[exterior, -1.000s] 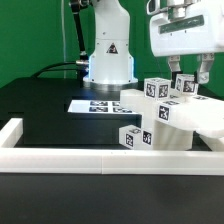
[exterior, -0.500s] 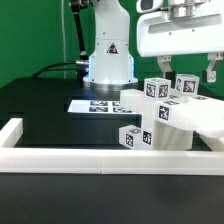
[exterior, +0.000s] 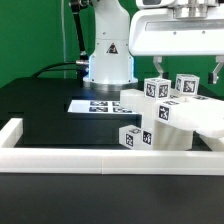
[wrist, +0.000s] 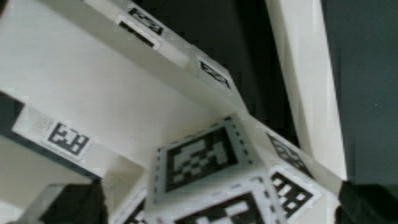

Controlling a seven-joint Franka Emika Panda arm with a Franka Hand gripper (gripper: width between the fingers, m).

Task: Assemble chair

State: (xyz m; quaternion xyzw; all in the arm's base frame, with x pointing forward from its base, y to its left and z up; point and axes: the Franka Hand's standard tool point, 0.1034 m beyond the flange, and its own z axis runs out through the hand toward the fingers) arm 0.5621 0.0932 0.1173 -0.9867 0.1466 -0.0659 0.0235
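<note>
The chair is a cluster of white blocky pieces with black-and-white tags at the exterior view's right, resting against the white frame. Two tagged posts stand up from it. My gripper hangs just above these posts, open, its fingers spread wide with nothing held between them. In the wrist view I look down on a tagged post top and the flat white slab beside it. The dark fingertips show at either side of the post.
The marker board lies flat on the black table behind the chair pieces. A long low white border frame runs along the front and the exterior view's left. The robot's base stands at the back.
My gripper has turned above the posts and its fingers have spread wider. The chair pieces have stayed where they were.
</note>
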